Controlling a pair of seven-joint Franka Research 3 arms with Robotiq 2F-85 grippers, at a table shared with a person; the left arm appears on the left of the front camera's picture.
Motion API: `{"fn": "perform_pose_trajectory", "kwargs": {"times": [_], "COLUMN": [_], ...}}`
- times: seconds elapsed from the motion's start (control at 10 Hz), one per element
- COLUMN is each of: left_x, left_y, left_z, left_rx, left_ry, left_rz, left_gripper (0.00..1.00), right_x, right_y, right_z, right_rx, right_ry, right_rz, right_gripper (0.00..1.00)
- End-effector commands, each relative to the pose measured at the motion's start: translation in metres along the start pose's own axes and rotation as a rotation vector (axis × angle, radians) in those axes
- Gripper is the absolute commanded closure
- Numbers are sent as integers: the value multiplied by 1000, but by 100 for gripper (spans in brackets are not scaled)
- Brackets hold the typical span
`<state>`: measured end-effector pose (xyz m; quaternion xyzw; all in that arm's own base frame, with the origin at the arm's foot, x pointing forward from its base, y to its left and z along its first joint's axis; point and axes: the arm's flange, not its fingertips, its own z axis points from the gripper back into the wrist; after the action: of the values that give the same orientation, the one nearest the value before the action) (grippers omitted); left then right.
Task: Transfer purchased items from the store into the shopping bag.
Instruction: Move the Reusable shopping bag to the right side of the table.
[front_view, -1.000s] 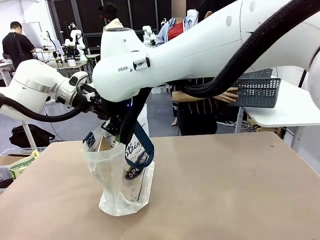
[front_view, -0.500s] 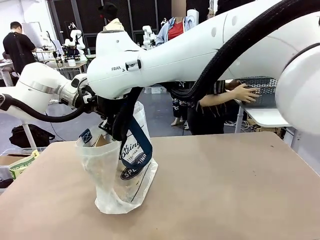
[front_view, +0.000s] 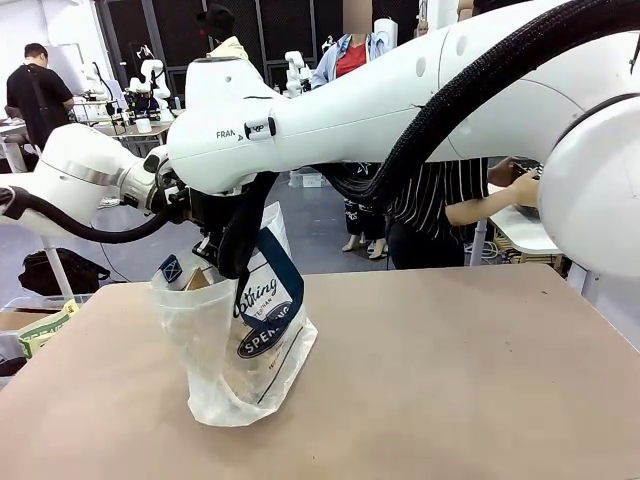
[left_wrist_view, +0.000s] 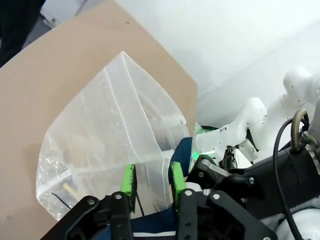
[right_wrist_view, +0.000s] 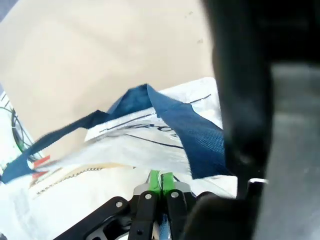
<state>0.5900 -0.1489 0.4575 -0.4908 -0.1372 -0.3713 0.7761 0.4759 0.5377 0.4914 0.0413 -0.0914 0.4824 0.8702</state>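
Front view: shopping bag (front_view: 245, 345) standing on the counter (front_view: 450, 380). Left fingers (left_wrist_view: 128, 181) standing apart around its rim; right fingers (right_wrist_view: 154, 181) pinching together on bag film beside a strap (right_wrist_view: 192, 137).

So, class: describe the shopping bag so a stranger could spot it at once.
Start at the tan table. On its left part, under the two white arms, stands the bag. It is translucent whitish plastic with navy straps, script lettering and a navy oval logo.

Translucent whitish shopping bag (front_view: 235, 370) upright on the table, navy handles drooping — brown box (front_view: 203, 280) poking from its mouth
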Motion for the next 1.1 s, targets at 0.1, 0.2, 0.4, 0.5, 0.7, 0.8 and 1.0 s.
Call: {"fn": "perform_pose_trajectory", "kwargs": {"times": [0.1,0.2,0.4,0.5,0.7,0.8,1.0], "left_x": [10,12,14,13,15,15,16], "left_y": [1,4,9,11,15,15,16], "left_z": [-11,-14,-16,-16,-15,-14,-14], "left_rx": [-137,-162,-208,-230,-285,-322,-351], "left_ry": [9,11,2,-18,-40,-46,-53], "left_rz": [-47,-50,-73,-82,-103,-123,-128], "left_gripper": [23,23,23,23,23,23,23], "right_x": [20,21,24,25,26,26,26], "right_y": [-4,-4,-2,-1,-1,-2,-4], "right_z": [-6,-8,-9,-10,-12,-14,-18], "right_rx": [-26,-24,-31,-35,-36,-32,-24], "right_ry": [-13,-10,-1,2,1,2,3], "right_rz": [21,23,22,18,18,18,15], "right_gripper": [100,100,100,100,100,100,100]}}
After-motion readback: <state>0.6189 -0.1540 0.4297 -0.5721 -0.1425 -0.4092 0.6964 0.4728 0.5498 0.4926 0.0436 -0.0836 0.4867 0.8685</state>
